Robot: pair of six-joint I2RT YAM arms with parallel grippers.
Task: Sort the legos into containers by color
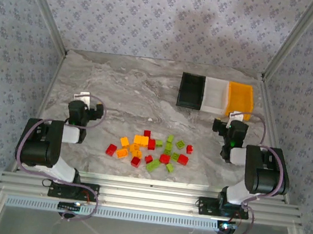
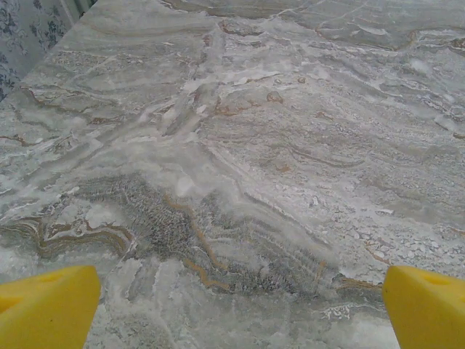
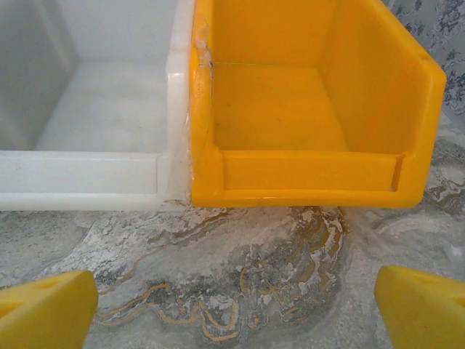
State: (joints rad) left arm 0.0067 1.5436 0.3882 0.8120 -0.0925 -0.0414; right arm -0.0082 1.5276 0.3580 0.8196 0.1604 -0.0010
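Lying in a loose cluster toward the near middle of the marble table (image 1: 126, 85), the legos (image 1: 149, 150) mix red, orange-yellow and lime green bricks, some touching and some apart. They sit between the 2 arms, well apart from the containers (image 1: 215, 94).

The top view gives this whole layout. The 3 bins stand joined in a row at the far right: black bin (image 1: 191, 91) on the left, white bin (image 1: 215, 95) in the middle, orange-yellow bin (image 1: 240, 99) on the right. The left gripper (image 1: 86, 98) hangs at the left, beyond the far-left edge of the brick cluster. The right gripper (image 1: 233, 117) hangs just near of the orange-yellow bin.

The wrist views add what the top view is too small to tell. In the left wrist view, the left gripper (image 2: 236, 313) stands spread wide with nothing between its yellow fingertips (image 2: 43, 309), over veined marble. In the right wrist view, the right gripper (image 3: 236, 313) is equally wide and holds nothing. It faces the near walls of the white bin (image 3: 87, 182) and orange-yellow bin (image 3: 305, 174), whose inner floors can be seen.
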